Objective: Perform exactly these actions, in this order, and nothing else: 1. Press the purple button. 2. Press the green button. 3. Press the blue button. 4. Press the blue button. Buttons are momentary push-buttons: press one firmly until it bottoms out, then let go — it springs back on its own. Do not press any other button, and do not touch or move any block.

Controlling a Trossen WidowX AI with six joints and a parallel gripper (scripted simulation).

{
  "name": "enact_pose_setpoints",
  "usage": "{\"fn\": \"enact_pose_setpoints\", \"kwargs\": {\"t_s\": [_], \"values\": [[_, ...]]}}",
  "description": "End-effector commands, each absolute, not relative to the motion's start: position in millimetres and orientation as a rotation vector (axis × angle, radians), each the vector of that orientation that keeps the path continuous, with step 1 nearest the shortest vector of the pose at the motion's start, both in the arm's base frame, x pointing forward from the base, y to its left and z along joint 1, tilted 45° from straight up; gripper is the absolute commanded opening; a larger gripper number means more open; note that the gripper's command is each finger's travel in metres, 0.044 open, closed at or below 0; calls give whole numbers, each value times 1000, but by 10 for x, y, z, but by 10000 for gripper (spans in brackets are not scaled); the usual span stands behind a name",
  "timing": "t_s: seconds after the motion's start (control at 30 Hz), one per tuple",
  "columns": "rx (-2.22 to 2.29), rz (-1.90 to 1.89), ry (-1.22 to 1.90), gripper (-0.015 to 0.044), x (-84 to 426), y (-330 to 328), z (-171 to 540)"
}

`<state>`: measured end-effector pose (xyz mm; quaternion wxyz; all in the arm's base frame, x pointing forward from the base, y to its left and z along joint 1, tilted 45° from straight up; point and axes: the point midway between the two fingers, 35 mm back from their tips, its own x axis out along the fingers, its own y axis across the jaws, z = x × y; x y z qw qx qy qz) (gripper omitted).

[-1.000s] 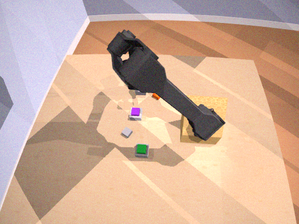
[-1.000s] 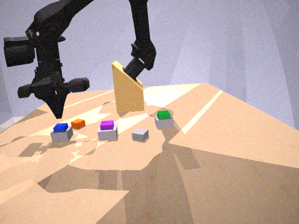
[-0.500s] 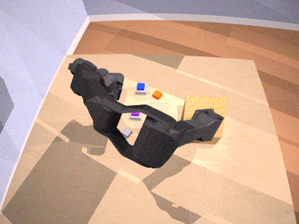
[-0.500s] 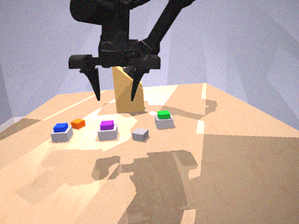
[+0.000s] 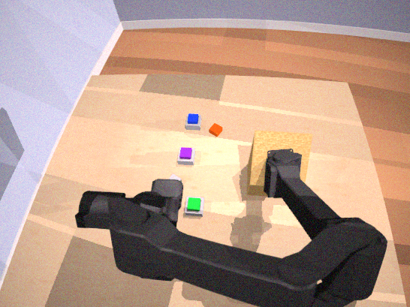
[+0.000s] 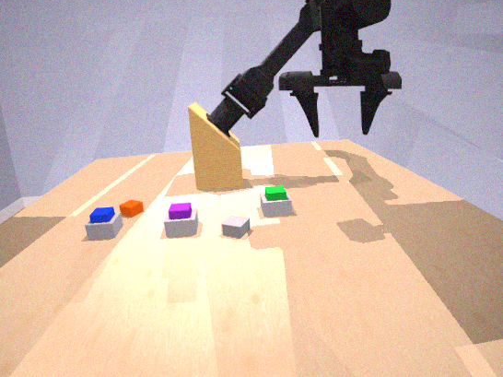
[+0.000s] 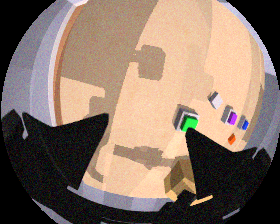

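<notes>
Up above the table (image 6: 322, 273), the gripper (image 6: 340, 130) hangs with its two dark fingers (image 6: 309, 107) spread wide and nothing between them; it touches no button and no block. In the exterior view it sits high, well clear of the surface, fingertips pointing down, off to the side of the green button (image 6: 275, 193).

The three buttons stand in a loose row, each a coloured cap on a pale grey base. The blue button (image 5: 193, 118) is at the far end from the gripper, with the orange block (image 5: 215, 129) just beside it but apart. The purple button (image 5: 185, 152) is in the middle. The green button (image 5: 194, 203) is nearest the gripper; from the top the arm's wrist lies just beside it, not over it.

The exterior view shows the pale grey block (image 6: 236, 226) whole, resting between the purple button (image 6: 180, 210) and the green one and a little nearer the camera. From the top only a pale corner of it (image 5: 174, 176) peeks out past the wrist housing; the rest is hidden. The top view also hides the fingers under the arm, so their spread cannot be read there.

The wrist view shows both fingertips as dark wedges far apart, bare table between them, the green button (image 7: 189, 122) just beside one tip, the other pieces (image 7: 231, 117) small beyond it.

The arm rises from a tan wedge-shaped mount (image 6: 214, 158).
</notes>
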<state>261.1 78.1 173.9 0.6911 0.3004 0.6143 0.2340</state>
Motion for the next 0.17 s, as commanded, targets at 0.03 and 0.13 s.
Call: {"fn": "enact_pose_setpoints", "kwargs": {"t_s": [0.03, 0.13], "values": [[699, 515, 1399, 400, 2522, 828, 1732], [699, 515, 1399, 400, 2522, 828, 1732]]}}
